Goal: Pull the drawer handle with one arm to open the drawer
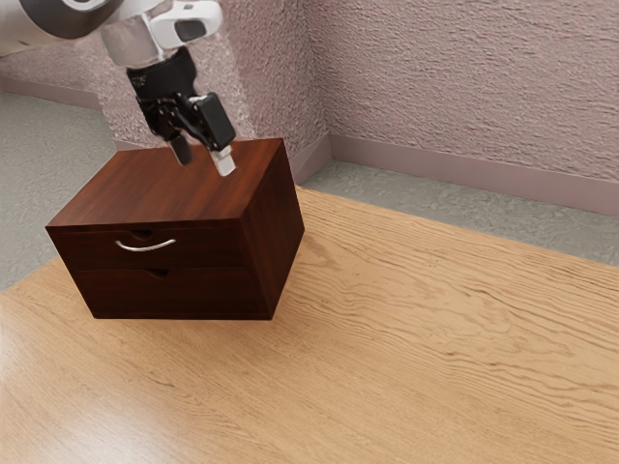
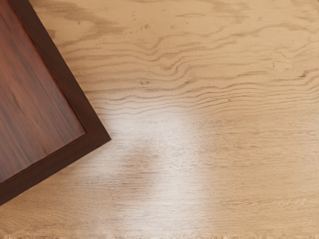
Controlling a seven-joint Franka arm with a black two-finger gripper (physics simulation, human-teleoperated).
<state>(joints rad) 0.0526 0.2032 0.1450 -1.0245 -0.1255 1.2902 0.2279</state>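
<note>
Light oak tabletop [image 1: 406, 387] fills the foreground, and a dark wooden two-drawer cabinet [image 1: 106, 193] stands on it. On the cabinet's front, the upper drawer [image 1: 208, 248] carries a curved silver handle [image 1: 145, 246]. That drawer sits flush with the lower drawer [image 1: 193, 292] beneath it, so it looks fully shut. Above the cabinet's top, toward its back edge, hangs the black gripper [image 1: 203, 164]. Its two fingers are spread with nothing between them, and it is well apart from the handle.

By my judgement none of the task is done yet. The hand must come down in front of the cabinet, close on the handle and draw it outward.

The exterior view gives the drawer fronts, the handle and the fingers. The wrist view gives a corner of the cabinet's top [image 2: 35, 99] from above, with bare tabletop [image 2: 209, 124] beside it.
</note>
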